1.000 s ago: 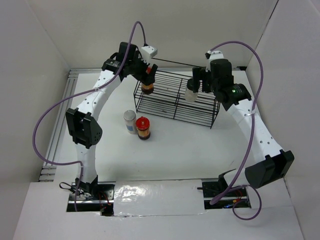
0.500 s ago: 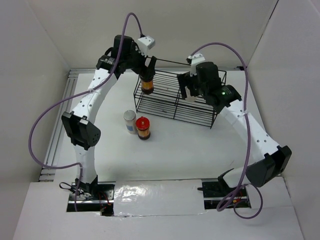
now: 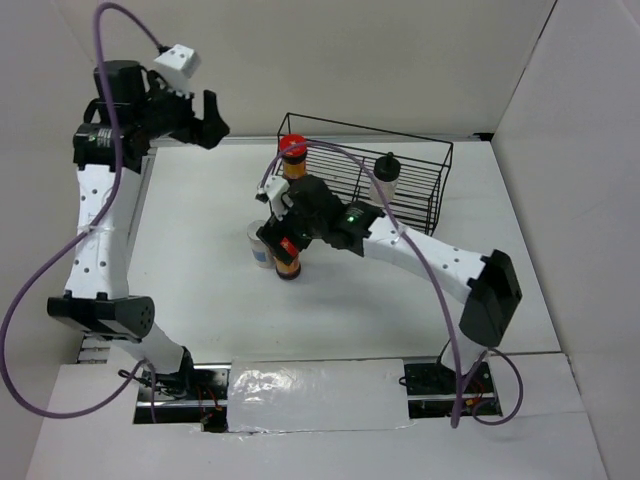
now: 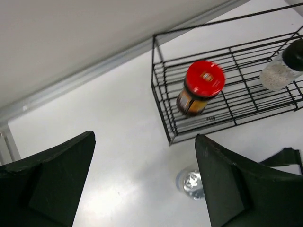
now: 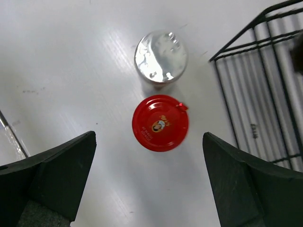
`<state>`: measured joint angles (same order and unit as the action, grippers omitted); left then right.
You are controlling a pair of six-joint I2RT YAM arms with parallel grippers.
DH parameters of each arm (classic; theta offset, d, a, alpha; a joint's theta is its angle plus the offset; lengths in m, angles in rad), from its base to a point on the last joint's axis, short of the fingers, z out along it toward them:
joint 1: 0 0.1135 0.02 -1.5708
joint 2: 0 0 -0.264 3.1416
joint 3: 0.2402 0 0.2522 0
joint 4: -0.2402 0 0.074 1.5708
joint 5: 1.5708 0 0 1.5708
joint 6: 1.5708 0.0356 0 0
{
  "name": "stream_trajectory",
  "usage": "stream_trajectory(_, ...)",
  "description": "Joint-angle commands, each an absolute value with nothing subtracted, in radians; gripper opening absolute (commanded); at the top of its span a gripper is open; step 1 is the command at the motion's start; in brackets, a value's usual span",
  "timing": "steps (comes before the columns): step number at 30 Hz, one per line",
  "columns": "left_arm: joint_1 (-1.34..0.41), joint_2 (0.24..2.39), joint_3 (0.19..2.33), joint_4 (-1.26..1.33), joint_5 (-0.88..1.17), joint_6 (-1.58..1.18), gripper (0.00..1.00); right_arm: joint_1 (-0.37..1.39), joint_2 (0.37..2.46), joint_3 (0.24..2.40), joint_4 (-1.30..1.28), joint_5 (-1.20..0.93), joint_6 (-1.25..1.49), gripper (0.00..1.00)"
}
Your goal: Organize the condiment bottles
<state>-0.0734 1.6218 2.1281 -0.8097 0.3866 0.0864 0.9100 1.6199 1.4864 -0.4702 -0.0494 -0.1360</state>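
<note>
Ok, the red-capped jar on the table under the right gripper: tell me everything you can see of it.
The red-capped jar stands upright on the table, outside the wire rack. Its round glossy red lid has a small printed picture in the middle and a tab at the rim; the body looks brown. The pale-capped jar sits close beside it; contact unclear. The open right gripper hovers above, not touching.

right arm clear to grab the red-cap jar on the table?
Likely yes: the right gripper is open above the red-cap jar, fingers flanking it; the silver-lidded jar sits off their closing line.
</note>
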Motion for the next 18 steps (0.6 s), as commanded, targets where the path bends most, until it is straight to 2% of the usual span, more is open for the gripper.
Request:
stream_trajectory(1, -0.003, 1.568, 2.025, -0.88, 0.469, 0.023, 0.99, 0.904, 1.676, 1.503, -0.422, -0.086, -0.104, 1.0)
stream_trajectory(4, 0.102, 1.516, 1.929, -0.871, 0.509, 0.014, 0.99, 0.903, 1.732, 1.535, -0.439, -0.066, -0.074, 1.0)
stream_trajectory(14, 0.181, 1.456, 1.832, -0.873, 0.606, 0.008, 0.99, 0.922, 1.853, 1.536, -0.42, -0.005, -0.012, 1.0)
stream_trajectory(18, 0.183, 1.453, 1.833, -0.874, 0.617, 0.008, 0.99, 0.931, 1.873, 1.531, -0.417, 0.051, -0.006, 0.89)
